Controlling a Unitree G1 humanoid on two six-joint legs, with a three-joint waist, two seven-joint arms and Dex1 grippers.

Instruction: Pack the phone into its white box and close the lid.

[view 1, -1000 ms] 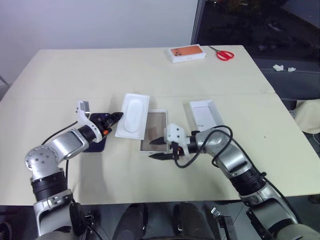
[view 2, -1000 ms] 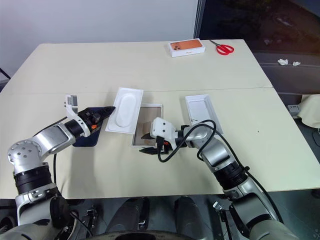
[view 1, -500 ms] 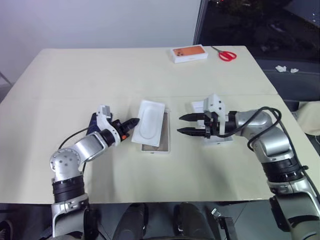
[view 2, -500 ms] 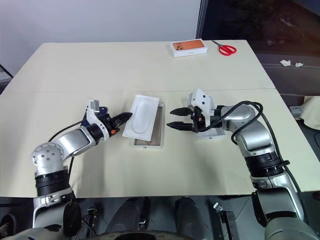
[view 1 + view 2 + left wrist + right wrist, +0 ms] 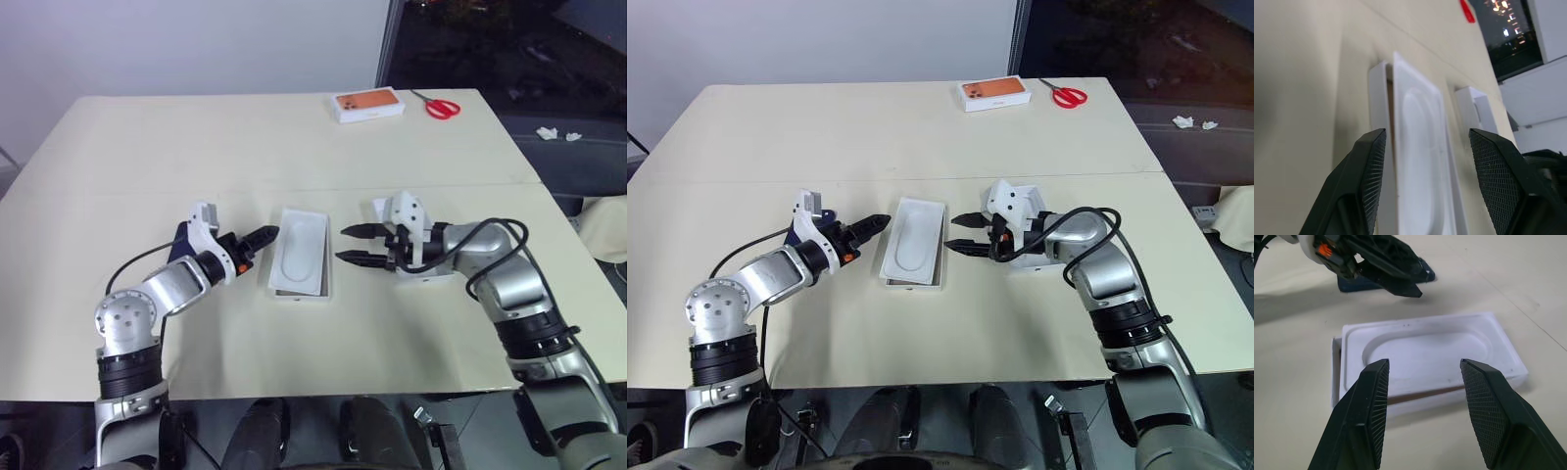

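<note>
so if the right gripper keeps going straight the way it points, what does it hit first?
Most likely the white insert lying on the white box. The right gripper, jaws open, aims at it; height is unclear, so it might pass above.

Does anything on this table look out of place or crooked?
Yes. The white insert with an oval recess lies on top of the white box slightly askew, leaving a strip of the box showing, so it is not seated inside. The phone lies on the table behind the left gripper, not packed.
</note>
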